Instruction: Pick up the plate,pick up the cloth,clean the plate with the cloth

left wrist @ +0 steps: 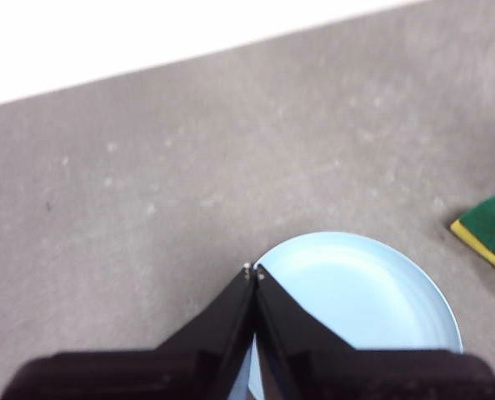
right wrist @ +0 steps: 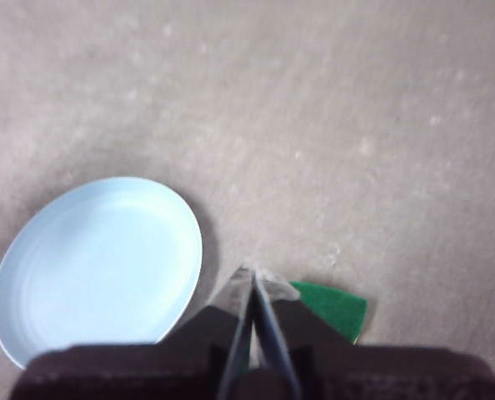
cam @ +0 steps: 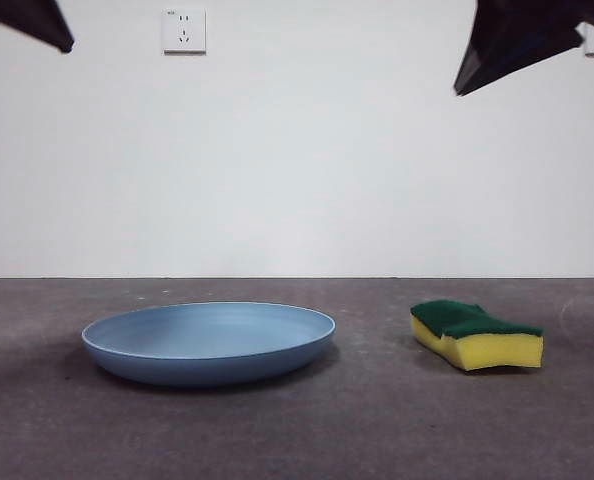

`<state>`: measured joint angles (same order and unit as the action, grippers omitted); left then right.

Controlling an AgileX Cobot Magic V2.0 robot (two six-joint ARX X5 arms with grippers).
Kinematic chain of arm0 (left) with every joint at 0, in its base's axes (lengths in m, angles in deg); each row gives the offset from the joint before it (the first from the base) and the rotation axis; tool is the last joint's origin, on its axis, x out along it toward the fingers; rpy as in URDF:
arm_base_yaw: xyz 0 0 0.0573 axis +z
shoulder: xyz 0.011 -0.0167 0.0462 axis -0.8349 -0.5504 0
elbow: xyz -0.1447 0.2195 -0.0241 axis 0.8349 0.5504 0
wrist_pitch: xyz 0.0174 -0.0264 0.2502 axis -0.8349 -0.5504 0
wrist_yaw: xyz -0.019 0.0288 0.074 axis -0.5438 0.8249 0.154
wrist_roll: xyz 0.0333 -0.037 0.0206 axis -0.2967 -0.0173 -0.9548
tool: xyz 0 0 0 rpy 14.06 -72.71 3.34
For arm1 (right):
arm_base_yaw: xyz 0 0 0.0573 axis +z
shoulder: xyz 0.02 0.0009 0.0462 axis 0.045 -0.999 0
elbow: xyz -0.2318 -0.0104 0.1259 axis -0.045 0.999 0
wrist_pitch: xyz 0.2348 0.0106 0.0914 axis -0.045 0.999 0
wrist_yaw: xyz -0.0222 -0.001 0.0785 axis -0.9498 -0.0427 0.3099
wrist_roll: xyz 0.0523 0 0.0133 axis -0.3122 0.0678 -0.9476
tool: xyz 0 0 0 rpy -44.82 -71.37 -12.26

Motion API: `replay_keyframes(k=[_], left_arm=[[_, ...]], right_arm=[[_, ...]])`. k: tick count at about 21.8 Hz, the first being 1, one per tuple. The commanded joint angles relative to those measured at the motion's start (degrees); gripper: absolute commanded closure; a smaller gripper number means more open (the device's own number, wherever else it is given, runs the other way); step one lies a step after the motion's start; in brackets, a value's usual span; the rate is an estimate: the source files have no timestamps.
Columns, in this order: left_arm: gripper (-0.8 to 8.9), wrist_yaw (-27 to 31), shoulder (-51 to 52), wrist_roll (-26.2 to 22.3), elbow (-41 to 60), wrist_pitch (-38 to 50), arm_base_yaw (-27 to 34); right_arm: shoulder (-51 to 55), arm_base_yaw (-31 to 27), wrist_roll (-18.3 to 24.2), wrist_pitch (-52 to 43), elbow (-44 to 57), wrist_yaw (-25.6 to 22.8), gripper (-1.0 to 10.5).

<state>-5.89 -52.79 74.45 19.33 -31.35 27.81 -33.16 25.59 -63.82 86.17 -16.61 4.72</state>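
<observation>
A: Plate (cam: 209,343) position, please. Landmark for this entry is the plate itself.

B: Light-blue, round, shallow, raised rim. It lies flat and upright on the grey table (cam: 307,430), nothing in it. In the front view it shows a little toward the picture's left.

A: Sponge?

B: Block sponge (cam: 477,335), yellow foam with a dark green scouring layer on top, wavy sides. It rests on the table beside the plate, apart from it, bare tabletop between the two. Green face up. Much smaller than the plate.

A: Left gripper?

B: Left gripper (left wrist: 253,271) is above the plate, clear of it. Its two black jaws meet at the tips with no gap, and nothing is between them. Its wrist camera looks down on the plate's rim and basin, with a corner of the sponge at the frame edge.

A: Right gripper?

B: Right gripper (right wrist: 252,273) is raised over the strip of table between the plate and the sponge, touching neither. Jaws pressed together at the tips, holding nothing. The green top of the sponge shows just past one jaw, the plate on the other side.

A: Anything else recorded?

B: White wall (cam: 307,160) behind the plate, with a wall socket (cam: 184,30) high on it. Black arm tips show at both top corners of the front view.
</observation>
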Motion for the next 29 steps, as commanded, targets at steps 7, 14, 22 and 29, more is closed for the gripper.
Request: replay_keyframes(k=[7,14,22,29], left_arm=[[8.22,-0.3,12.8,5.8,28.9,24.8,1.9],[8.14,-0.1,12.1,5.9,28.8,22.6,1.9],[8.14,-0.2,12.1,5.9,28.8,22.5,1.9],[8.14,0.3,17.6,3.9,28.7,16.5,2.3]], right_arm=[[23.6,5.6,-1.2,-11.7,24.6,-0.3,9.6],[26.4,5.6,-2.3,-9.2,24.6,-0.3,9.5],[26.4,5.6,-2.3,-9.2,24.6,-0.4,9.5],[26.4,5.6,-2.3,-9.2,24.6,-0.4,9.5]])
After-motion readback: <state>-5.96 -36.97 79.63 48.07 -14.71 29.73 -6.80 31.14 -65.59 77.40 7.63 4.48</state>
